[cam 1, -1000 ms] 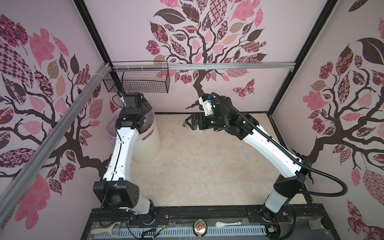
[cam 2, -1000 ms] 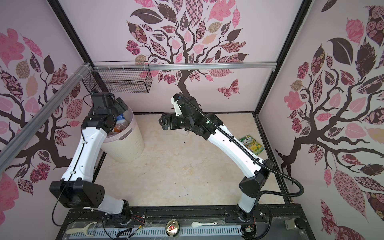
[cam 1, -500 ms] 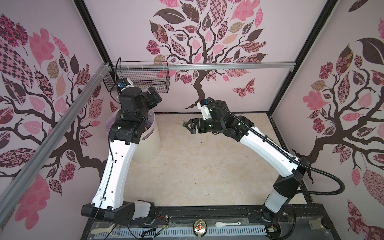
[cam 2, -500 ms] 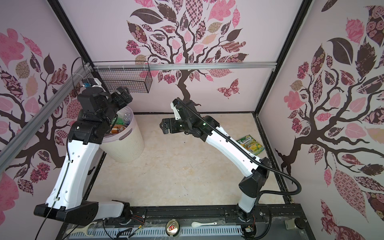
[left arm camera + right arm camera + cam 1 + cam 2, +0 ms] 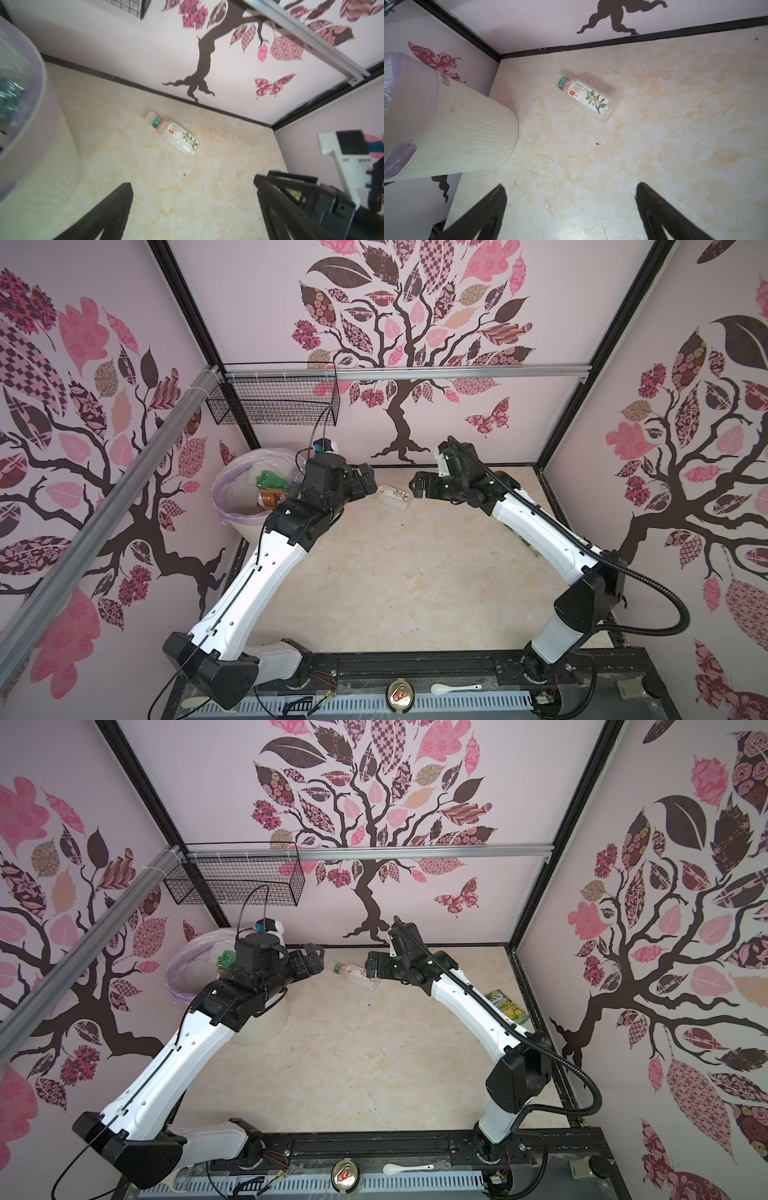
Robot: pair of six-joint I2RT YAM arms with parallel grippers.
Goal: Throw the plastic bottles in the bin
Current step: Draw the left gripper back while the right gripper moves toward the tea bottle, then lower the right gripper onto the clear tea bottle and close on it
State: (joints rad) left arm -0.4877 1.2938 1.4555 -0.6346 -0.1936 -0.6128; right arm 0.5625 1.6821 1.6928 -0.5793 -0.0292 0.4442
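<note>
One clear plastic bottle (image 5: 394, 497) (image 5: 352, 971) with a white flowered label lies on its side on the floor near the back wall. It also shows in the left wrist view (image 5: 172, 133) and the right wrist view (image 5: 583, 96). My left gripper (image 5: 370, 481) (image 5: 192, 182) hangs open just left of it. My right gripper (image 5: 415, 485) (image 5: 571, 186) hangs open just right of it. Nothing is between either pair of fingers. The cream bin (image 5: 226, 506) (image 5: 467, 135) stands at back left and holds a green bottle (image 5: 268, 481) and a brown one (image 5: 268, 498).
A black wire basket (image 5: 274, 406) hangs on the back rail above the bin. A green-yellow snack packet (image 5: 507, 1006) lies by the right wall, behind the right arm. A can (image 5: 400, 695) and a white spoon (image 5: 455, 688) rest on the front rail.
My left arm has swung away from above the bin and moved across to the right, beside the floor bottle. My right gripper has drawn back to the right, uncovering that bottle. Both stay open.
</note>
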